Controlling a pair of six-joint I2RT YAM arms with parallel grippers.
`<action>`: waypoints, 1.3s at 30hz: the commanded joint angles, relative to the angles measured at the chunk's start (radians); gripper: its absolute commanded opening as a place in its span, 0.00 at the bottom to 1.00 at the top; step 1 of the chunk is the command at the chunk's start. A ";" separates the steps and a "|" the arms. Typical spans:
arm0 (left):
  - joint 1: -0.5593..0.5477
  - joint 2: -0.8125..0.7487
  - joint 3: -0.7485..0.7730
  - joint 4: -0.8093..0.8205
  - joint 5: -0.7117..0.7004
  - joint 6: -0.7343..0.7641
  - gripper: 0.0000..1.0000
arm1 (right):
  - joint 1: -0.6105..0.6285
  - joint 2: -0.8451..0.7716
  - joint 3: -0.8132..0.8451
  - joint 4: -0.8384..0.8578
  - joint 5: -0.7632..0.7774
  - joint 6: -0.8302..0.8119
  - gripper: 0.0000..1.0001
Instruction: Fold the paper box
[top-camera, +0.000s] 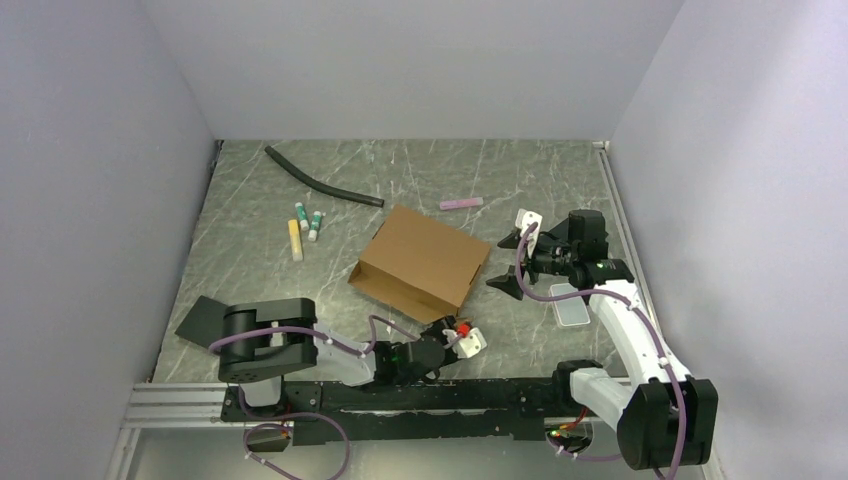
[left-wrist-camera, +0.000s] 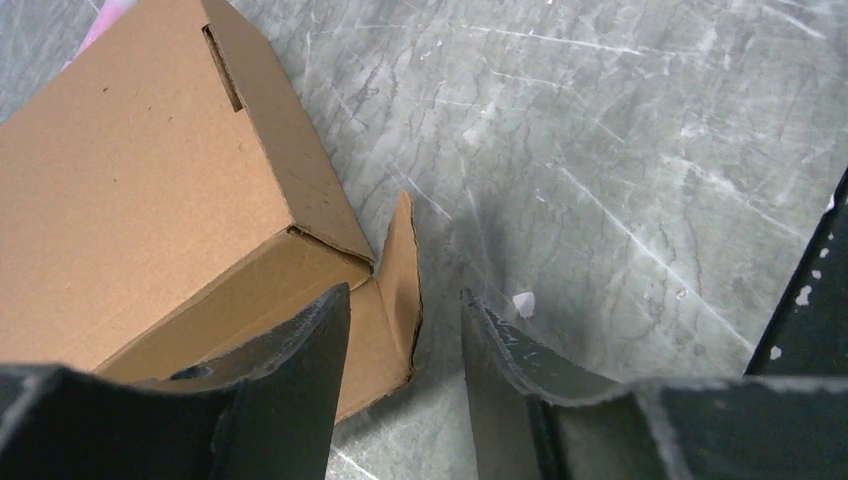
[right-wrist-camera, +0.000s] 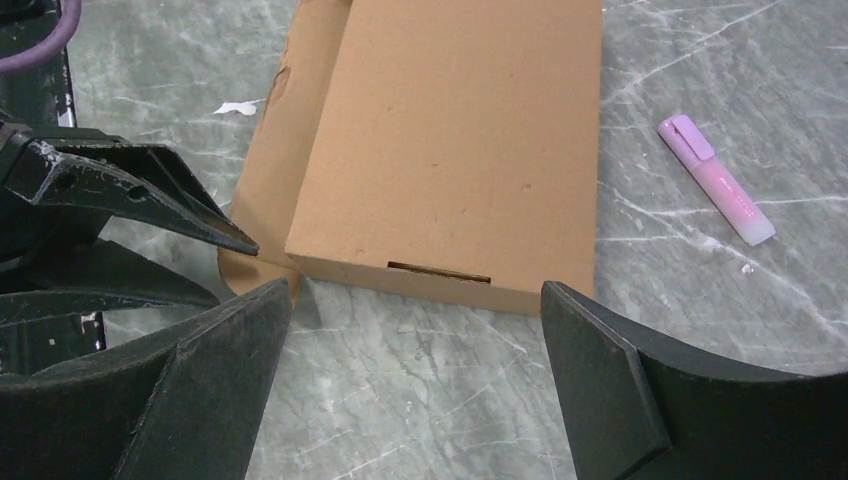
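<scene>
The paper box (top-camera: 422, 260) is a brown cardboard mailer lying on the grey marbled table, with a side flap sticking out at its near corner (left-wrist-camera: 395, 300). My left gripper (top-camera: 452, 330) is open and empty, low at that near corner; in the left wrist view (left-wrist-camera: 405, 310) the flap lies between its fingers. My right gripper (top-camera: 508, 262) is open wide and empty, just right of the box; the right wrist view (right-wrist-camera: 415, 300) faces the box's slotted side wall (right-wrist-camera: 440, 272).
A pink marker (top-camera: 461, 203) lies behind the box, also in the right wrist view (right-wrist-camera: 715, 193). A black hose (top-camera: 320, 186), a yellow and two green-capped markers (top-camera: 305, 228) lie at far left. A black pad (top-camera: 205, 318) and a translucent lid (top-camera: 570, 305) lie near.
</scene>
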 joint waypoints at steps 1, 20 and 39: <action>-0.006 0.020 0.056 0.054 -0.052 -0.020 0.46 | 0.001 0.005 0.033 0.021 -0.009 0.003 0.99; -0.005 0.056 0.102 -0.030 -0.110 -0.101 0.00 | 0.004 0.042 0.036 0.041 0.001 0.062 0.99; 0.011 -0.058 -0.035 0.005 -0.081 -0.298 0.00 | 0.019 0.321 0.035 0.394 0.331 0.655 0.99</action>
